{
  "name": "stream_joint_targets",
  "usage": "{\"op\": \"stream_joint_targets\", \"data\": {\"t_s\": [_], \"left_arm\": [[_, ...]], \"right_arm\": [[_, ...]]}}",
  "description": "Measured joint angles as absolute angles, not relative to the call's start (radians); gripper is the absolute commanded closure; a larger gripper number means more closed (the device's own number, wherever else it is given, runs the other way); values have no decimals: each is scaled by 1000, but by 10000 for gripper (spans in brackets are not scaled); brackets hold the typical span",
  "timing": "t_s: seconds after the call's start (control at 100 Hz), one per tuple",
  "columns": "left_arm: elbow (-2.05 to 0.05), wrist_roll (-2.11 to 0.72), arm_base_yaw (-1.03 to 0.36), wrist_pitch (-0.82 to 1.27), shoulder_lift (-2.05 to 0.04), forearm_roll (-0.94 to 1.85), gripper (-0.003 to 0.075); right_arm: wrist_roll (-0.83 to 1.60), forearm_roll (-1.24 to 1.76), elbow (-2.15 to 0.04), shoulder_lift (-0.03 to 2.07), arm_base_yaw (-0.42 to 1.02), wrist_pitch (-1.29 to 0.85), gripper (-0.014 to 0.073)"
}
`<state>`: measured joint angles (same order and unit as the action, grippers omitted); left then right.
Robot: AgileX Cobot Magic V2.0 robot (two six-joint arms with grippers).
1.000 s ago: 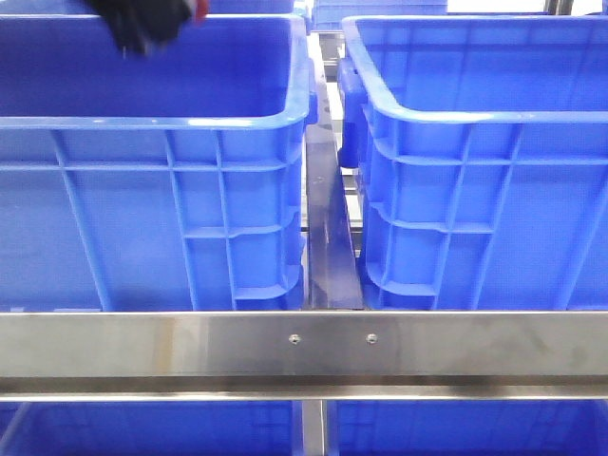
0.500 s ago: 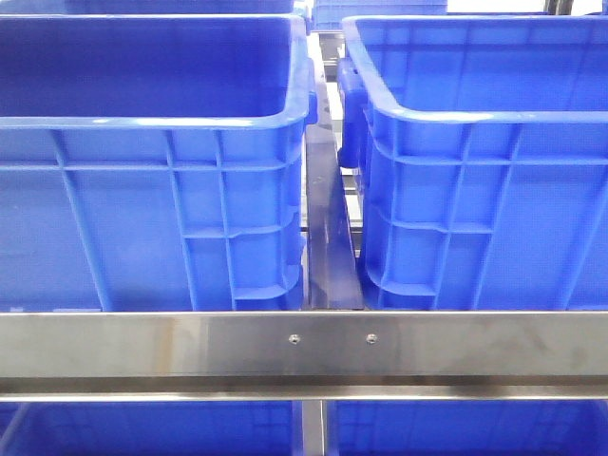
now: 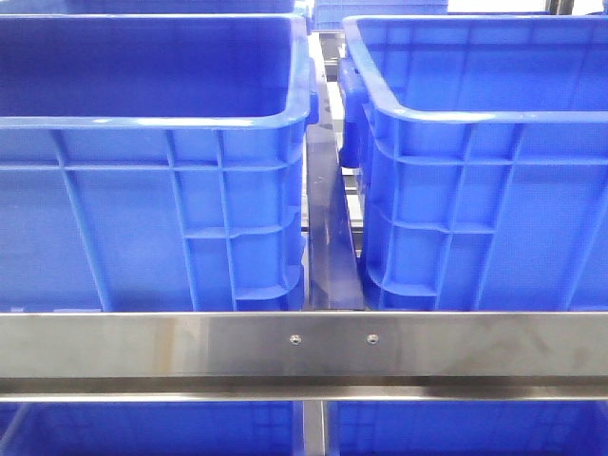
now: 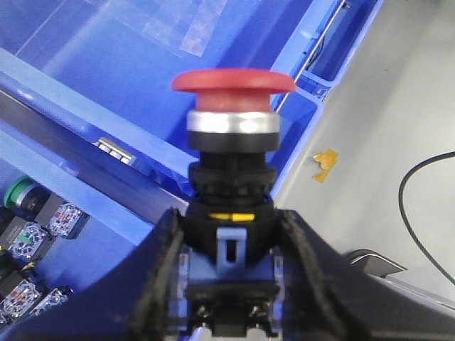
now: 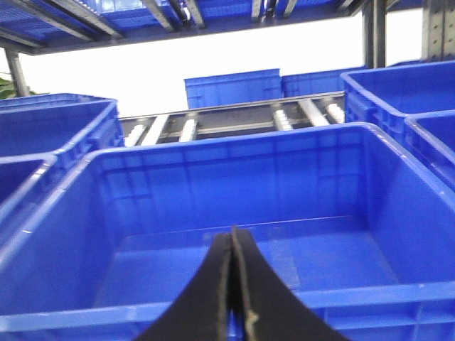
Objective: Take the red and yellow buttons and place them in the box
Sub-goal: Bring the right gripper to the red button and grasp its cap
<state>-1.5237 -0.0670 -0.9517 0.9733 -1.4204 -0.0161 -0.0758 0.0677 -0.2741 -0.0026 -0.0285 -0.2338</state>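
Holding a glossy red, mushroom-capped plastic push button (image 4: 233,82) by its black lower body, the left tool (image 4: 231,284) is clenched on that part, with 1 black finger pressed to each side. In the left wrist view the button stands upright between the fingers, carried in the air above the thick rim of a large bright-blue plastic crate (image 4: 213,42); grey floor and a black cable (image 4: 419,206) lie beyond. Whether this crate is the target box cannot be told from that view. A neighbouring compartment holds other switch parts, among them a green-capped button (image 4: 18,193).

The right tool (image 5: 233,298) is closed with its 2 fingers touching and grasps nothing. It hangs over the near rim of a second big blue plastic crate (image 5: 234,185) with smooth inner walls, whose visible floor shows no parts.

The front view shows 2 large blue crates, left (image 3: 152,190) and right (image 3: 484,190), behind a near steel rail (image 3: 304,347); neither tool appears there.

Progress, as a judgement: 1 button is picked but not yet released into a box. The yellow button is not visible in any view, so its pick and placement cannot be confirmed as done.
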Motion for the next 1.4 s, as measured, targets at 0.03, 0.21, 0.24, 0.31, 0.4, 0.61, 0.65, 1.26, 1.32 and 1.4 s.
{"op": "stream_joint_targets", "data": {"t_s": [0.03, 0.21, 0.24, 0.31, 0.4, 0.61, 0.65, 1.26, 1.32, 1.4], "left_arm": [[-1524, -67, -952, 973, -1420, -16, 739], [-1524, -67, -952, 973, -1420, -16, 739], [-1524, -67, -952, 973, -1420, -16, 739], [-1524, -67, -952, 973, -1420, -16, 739], [-1524, -67, -952, 973, -1420, -16, 739], [-1524, -67, -952, 973, -1420, -16, 739], [-1524, -67, -952, 973, -1420, -16, 739], [-1524, -67, -952, 973, -1420, -16, 739], [-1524, -67, -952, 973, -1420, -16, 739], [-1524, -67, -952, 973, -1420, -16, 739]], "right_arm": [[-76, 75, -312, 9, -28, -278, 661], [-76, 131, -546, 182, -28, -592, 661], [-76, 148, -578, 217, -28, -636, 661], [-76, 186, -649, 301, -28, -728, 661], [-76, 237, -708, 398, -28, -791, 661], [-76, 307, -728, 540, -28, -796, 565], [-76, 319, -728, 557, -28, -796, 491], [235, 1045, -730, 665, -28, -784, -8], [306, 1153, -730, 702, -28, -800, -8], [399, 1265, -730, 760, -28, -833, -8]]}}
